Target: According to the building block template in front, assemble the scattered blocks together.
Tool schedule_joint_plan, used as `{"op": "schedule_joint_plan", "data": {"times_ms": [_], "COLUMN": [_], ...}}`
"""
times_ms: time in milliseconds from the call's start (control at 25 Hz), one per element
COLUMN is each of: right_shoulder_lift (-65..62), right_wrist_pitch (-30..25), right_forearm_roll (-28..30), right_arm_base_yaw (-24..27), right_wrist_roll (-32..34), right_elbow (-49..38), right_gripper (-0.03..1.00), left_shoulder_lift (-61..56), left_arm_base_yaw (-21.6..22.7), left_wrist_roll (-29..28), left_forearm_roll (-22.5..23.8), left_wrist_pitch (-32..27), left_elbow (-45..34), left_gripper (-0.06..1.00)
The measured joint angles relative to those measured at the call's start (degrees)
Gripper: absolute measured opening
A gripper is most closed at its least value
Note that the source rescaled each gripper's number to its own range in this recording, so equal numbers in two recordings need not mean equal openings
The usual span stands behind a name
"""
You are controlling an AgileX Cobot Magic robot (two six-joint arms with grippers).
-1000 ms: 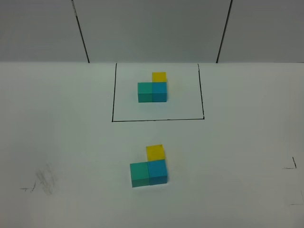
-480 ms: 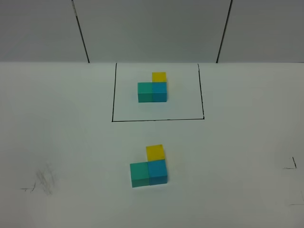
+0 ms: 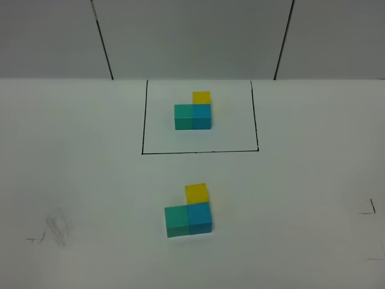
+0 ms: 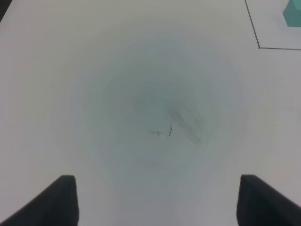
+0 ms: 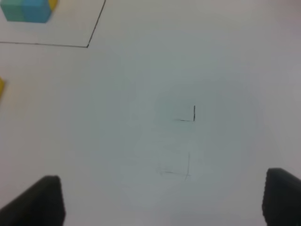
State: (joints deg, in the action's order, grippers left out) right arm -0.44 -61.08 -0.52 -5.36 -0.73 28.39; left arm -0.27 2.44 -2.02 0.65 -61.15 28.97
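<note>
The building block template (image 3: 193,111), a joined teal, blue and yellow trio, sits inside the black outline (image 3: 143,120) at the back of the table. Nearer the front, the scattered blocks touch in the same L shape: teal (image 3: 177,220) on the left, blue (image 3: 199,217) beside it, yellow (image 3: 196,192) behind the blue. Neither arm shows in the high view. In the left wrist view, my left gripper (image 4: 157,202) is open over bare table with nothing between its fingers. My right gripper (image 5: 162,200) is open too and holds nothing. The template (image 5: 28,10) appears at the edge of the right wrist view.
The white table (image 3: 301,180) carries faint pencil smudges (image 3: 54,229) at the front left and small black corner marks (image 3: 368,209) at the right. A grey panelled wall (image 3: 192,36) rises behind the table.
</note>
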Motion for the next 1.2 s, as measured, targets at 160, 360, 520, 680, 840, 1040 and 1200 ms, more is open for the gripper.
{"op": "schedule_joint_plan", "data": {"times_ms": [160, 360, 520, 680, 840, 1040, 1200], "right_shoulder_lift": [0.00, 0.00, 0.00, 0.00, 0.00, 0.00, 0.00], "right_wrist_pitch": [0.00, 0.00, 0.00, 0.00, 0.00, 0.00, 0.00], "right_forearm_roll": [0.00, 0.00, 0.00, 0.00, 0.00, 0.00, 0.00], "right_arm_base_yaw": [0.00, 0.00, 0.00, 0.00, 0.00, 0.00, 0.00], "right_wrist_roll": [0.00, 0.00, 0.00, 0.00, 0.00, 0.00, 0.00], "right_elbow": [0.00, 0.00, 0.00, 0.00, 0.00, 0.00, 0.00], "right_gripper": [0.80, 0.80, 0.80, 0.80, 0.80, 0.80, 0.80], "left_shoulder_lift": [0.00, 0.00, 0.00, 0.00, 0.00, 0.00, 0.00], "left_arm_base_yaw": [0.00, 0.00, 0.00, 0.00, 0.00, 0.00, 0.00], "left_wrist_roll": [0.00, 0.00, 0.00, 0.00, 0.00, -0.05, -0.13], "left_forearm_roll": [0.00, 0.00, 0.00, 0.00, 0.00, 0.00, 0.00], "left_wrist_pitch": [0.00, 0.00, 0.00, 0.00, 0.00, 0.00, 0.00], "left_elbow": [0.00, 0.00, 0.00, 0.00, 0.00, 0.00, 0.00], "left_gripper": [0.52, 0.52, 0.52, 0.52, 0.52, 0.52, 0.52]}}
